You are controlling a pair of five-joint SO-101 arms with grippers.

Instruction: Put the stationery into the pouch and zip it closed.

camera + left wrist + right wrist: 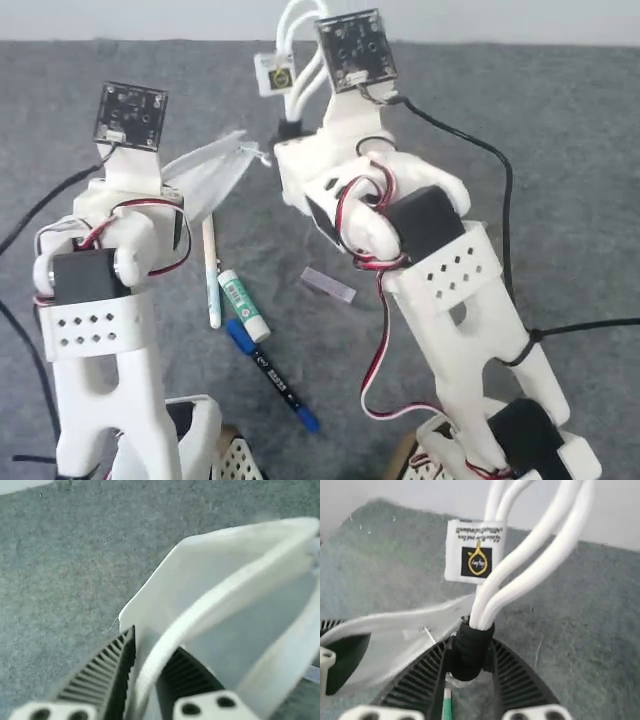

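A translucent white pouch [212, 165] is held up above the back of the grey mat between the two arms. My left gripper [144, 682] is shut on the pouch's [235, 590] zipper edge. My right gripper [468, 660] is shut on the black end of the white cord pull [520, 555], which carries a tag [474, 551]; the same gripper [292, 135] sits at the pouch's other end. On the mat nearer the arm bases lie a thin white pencil [210, 265], a white and green marker [243, 305], a blue pen [272, 377] and a small lilac eraser [328, 283].
The two arm bodies [95, 330] [450, 290] stand over the near half of the mat, with black cables [480, 150] trailing to both sides. Open grey mat [560, 150] lies to the right and behind the pouch.
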